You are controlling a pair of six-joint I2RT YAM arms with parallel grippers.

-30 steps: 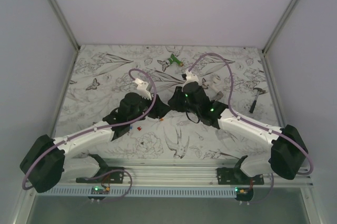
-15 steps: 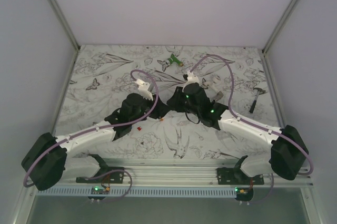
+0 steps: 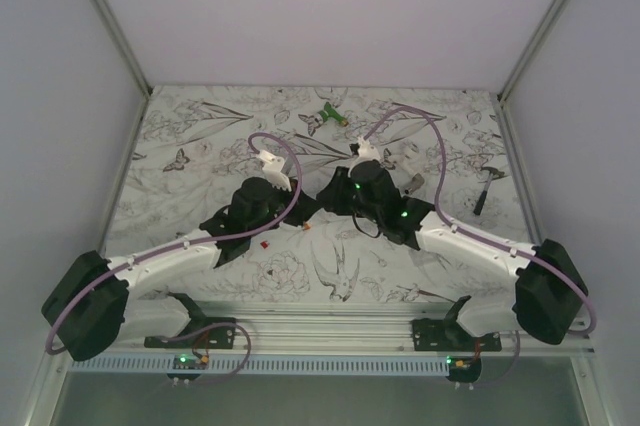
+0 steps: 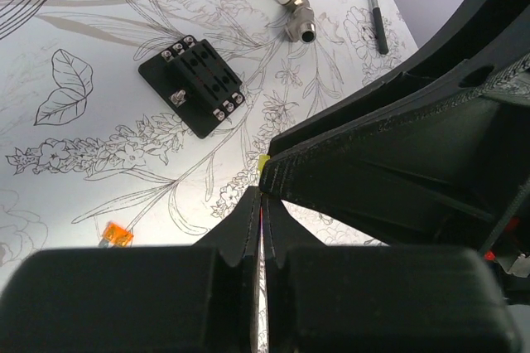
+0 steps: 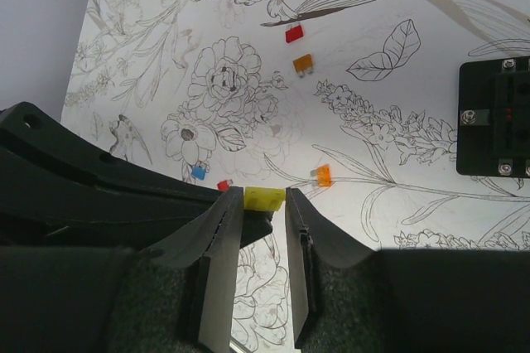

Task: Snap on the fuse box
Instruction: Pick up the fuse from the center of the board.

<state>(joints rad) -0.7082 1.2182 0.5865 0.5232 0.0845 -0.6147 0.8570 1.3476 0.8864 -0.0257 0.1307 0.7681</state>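
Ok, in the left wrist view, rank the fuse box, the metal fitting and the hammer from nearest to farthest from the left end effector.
From the left end effector, outward:
1. fuse box, just ahead and to the left on the table.
2. metal fitting, beyond the fuse box, slightly right.
3. hammer, farthest out, toward the far right edge of the table.

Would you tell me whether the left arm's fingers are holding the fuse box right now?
No, the fuse box lies flat on the table, well apart from the shut left fingers.
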